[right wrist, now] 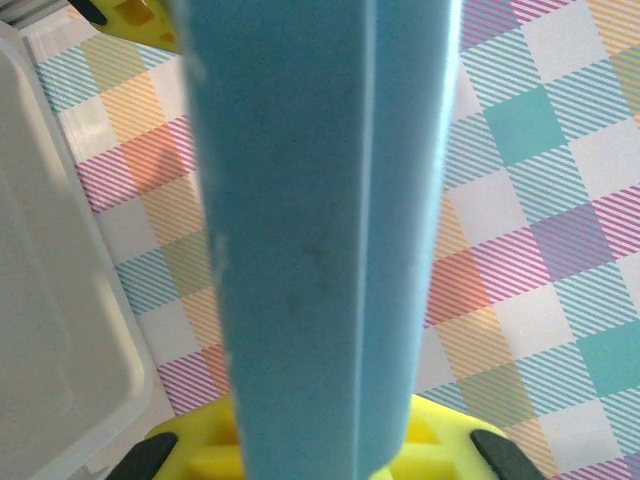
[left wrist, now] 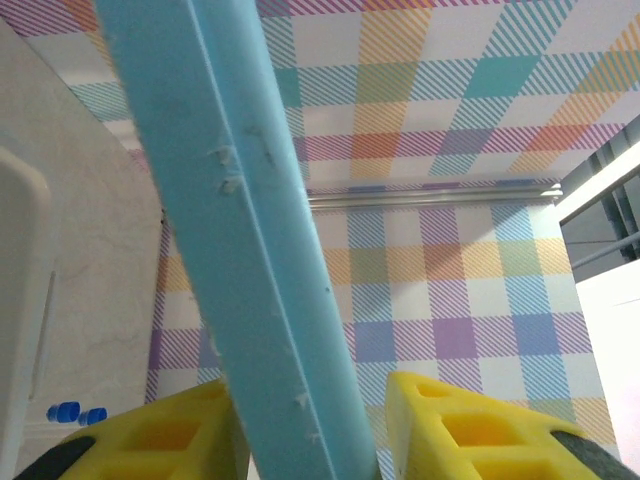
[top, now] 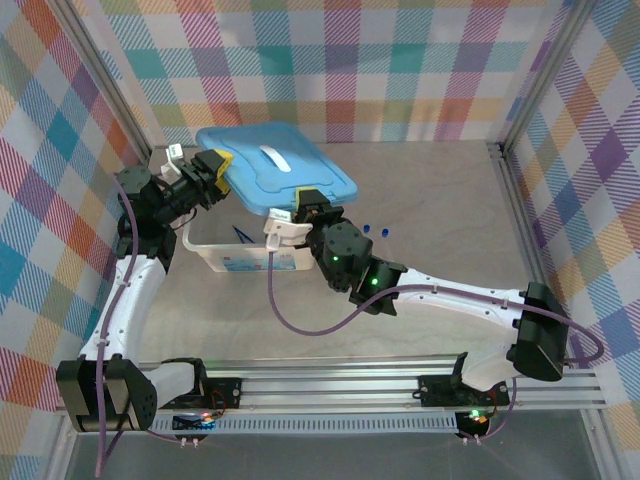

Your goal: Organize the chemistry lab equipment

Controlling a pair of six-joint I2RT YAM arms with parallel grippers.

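Two grippers were at the blue lid (top: 280, 165): right gripper (right wrist: 320, 440) clamped it, left gripper (left wrist: 310, 425) around its edge, grip I cannot tell. Tweezers (top: 243, 235) lay in tub (top: 215, 258), tubes (top: 376, 230) outside, i.e. unfinished.

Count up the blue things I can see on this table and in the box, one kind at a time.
flat blue rectangular plastic lid: 1
small blue caps on the table: 2
small dark-blue tweezers inside the translucent white plastic tub: 1
Total: 4
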